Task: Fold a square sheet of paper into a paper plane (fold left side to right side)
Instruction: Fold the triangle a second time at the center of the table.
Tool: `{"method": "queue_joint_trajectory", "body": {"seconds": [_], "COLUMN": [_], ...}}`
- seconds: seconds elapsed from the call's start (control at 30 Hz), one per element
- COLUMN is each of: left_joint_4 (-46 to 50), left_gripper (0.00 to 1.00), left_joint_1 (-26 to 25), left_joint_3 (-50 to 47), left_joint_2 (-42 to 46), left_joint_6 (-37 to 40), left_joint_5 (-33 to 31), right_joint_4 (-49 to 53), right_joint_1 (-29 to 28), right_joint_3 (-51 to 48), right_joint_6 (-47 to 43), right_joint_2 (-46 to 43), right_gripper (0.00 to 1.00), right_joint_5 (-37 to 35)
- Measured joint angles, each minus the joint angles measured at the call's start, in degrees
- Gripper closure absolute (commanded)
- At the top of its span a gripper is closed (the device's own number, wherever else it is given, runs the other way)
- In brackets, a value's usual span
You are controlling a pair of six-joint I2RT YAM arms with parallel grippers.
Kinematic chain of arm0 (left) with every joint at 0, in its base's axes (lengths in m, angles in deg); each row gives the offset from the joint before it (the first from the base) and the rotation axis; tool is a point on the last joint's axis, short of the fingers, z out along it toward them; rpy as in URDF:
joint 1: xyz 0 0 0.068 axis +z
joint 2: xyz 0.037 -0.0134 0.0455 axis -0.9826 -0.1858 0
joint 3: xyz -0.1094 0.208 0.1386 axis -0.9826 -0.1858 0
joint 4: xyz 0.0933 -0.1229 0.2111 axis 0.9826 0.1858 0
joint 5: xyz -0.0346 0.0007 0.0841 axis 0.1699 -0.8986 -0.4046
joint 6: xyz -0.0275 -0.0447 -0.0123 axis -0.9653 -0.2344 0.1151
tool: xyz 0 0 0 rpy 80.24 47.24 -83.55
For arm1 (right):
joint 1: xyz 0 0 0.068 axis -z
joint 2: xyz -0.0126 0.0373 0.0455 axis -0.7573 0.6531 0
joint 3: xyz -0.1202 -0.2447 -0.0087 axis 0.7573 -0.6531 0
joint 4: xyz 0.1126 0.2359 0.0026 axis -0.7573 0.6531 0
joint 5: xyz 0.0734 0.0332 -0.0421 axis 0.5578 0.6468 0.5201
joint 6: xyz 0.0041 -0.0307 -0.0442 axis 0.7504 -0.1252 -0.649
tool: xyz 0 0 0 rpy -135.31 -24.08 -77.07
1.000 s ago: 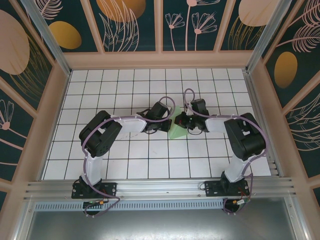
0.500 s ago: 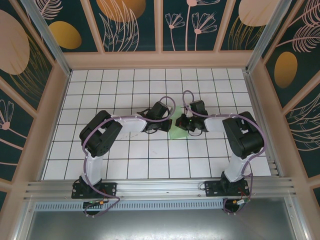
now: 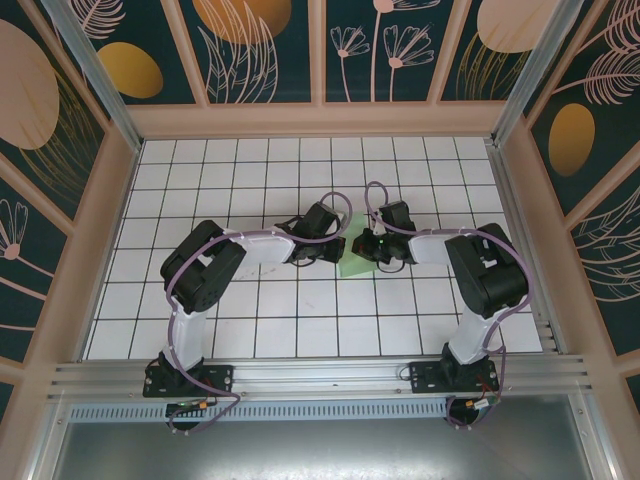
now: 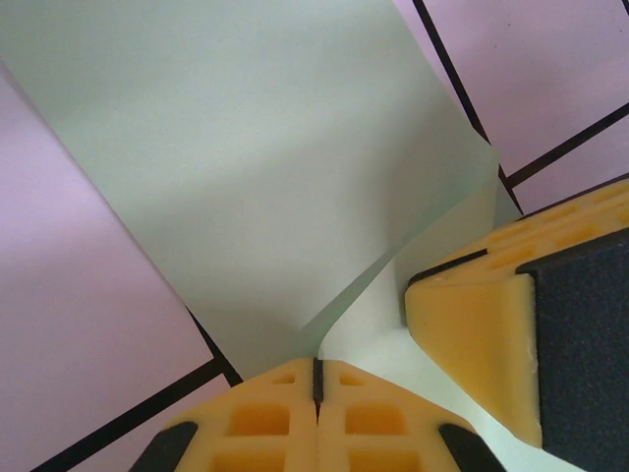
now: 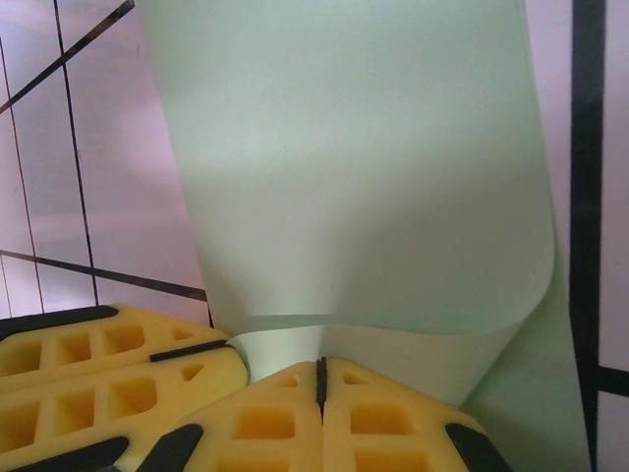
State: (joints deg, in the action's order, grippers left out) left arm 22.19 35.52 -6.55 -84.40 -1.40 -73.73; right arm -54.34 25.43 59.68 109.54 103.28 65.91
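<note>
Top view, centre of the tiled worktop (image 3: 250, 300): the square sheet of paper (image 3: 350, 268) lies between the two wrists, just right of middle. Less green shows than a second ago, when a wider wedge lay open below the right gripper (image 3: 362, 247). That gripper has come down slightly; the right elbow has barely moved. Over the last half second nothing visibly moves.

Left wrist view: the left fingers (image 4: 265, 423) are pressed together at bottom centre. A raised edge of the sheet runs down into their seam, which reads as a pinch on the paper. One finger of the other arm sits just beside them at lower right, on the lower ply.

Right wrist view: the right fingers (image 5: 383, 423) are likewise together at the bottom edge, and the lower ply disappears under their tips. This is judged a clamp on the sheet, though the contact itself is hidden. Above them the paper arches over in a soft roll – no sharp line.

Reading: the flap has been carried across, so the fold is placed but not creased. The plies probably need aligning and pressing flat – letting go now would likely let the roll spring open.
</note>
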Motion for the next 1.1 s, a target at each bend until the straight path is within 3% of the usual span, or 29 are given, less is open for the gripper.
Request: {"method": "queue_joint_trajectory", "body": {"seconds": [0.17,0.33,0.47,0.7,0.9,1.1], "left_joint_4": [1.0,1.1,-1.5,-8.2,-10.5,-10.5], "left_gripper": [0.70,0.71,0.74,0.78,0.78,0.78], "left_joint_1": [0.0,0.0,0.0,-0.1,-0.1,-0.2], "left_joint_3": [-1.4,-3.9,-6.4,-9.7,-9.7,-9.7], "left_joint_2": [2.9,10.5,14.2,11.3,7.0,5.4], "left_joint_6": [-0.4,-0.8,-2.2,-7.7,-9.6,-9.8], "left_joint_5": [-2.7,-3.1,3.0,17.5,22.6,23.5], "right_joint_4": [-1.3,-1.5,-1.5,-1.5,-1.5,-1.4], "right_joint_1": [0.0,0.0,0.0,0.0,0.0,-0.1], "right_joint_3": [-1.0,-1.3,-1.3,-1.3,-1.3,-1.2], "right_joint_6": [0.0,0.0,0.0,0.0,0.0,0.0], "right_joint_2": [-0.4,-0.6,-0.6,-0.6,-0.6,-0.6], "right_gripper": [1.00,1.00,1.00,1.00,1.00,1.00], "right_joint_5": [-0.1,-0.1,-0.1,-0.1,-0.1,-0.2]}}
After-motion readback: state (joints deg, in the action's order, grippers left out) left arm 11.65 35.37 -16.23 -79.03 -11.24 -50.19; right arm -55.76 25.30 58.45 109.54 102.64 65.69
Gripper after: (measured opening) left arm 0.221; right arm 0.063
